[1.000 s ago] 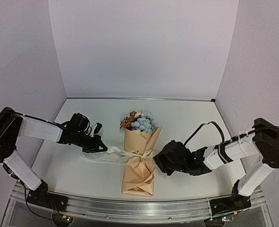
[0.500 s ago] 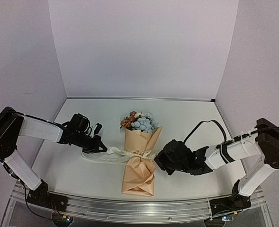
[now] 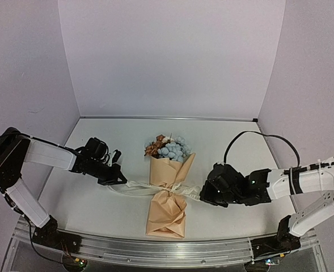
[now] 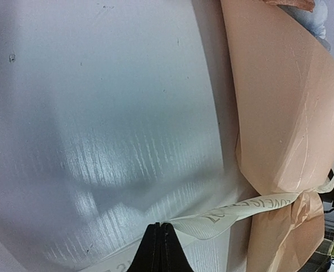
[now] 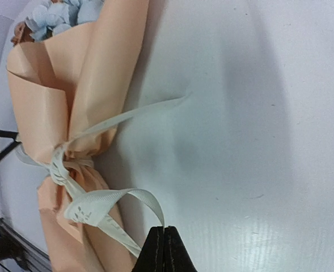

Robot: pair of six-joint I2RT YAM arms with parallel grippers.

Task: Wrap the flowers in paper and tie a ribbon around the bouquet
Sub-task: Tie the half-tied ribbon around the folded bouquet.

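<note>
Fingers [image 5: 155,252] on the right pinch the ribbon [image 5: 98,199], contact hidden from above.

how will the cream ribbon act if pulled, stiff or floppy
Probably floppy: the ribbon curls in a loose loop and its free tail lies limp on the table. Likely light, being thin and narrow. Pulled hard, it may cinch and crumple the paper, which pinches in where it is tied.

Ribbon [image 4: 252,208]: printed lettering, upside down, partly legible, seems "LOVE IS"; rest unreadable.
</note>
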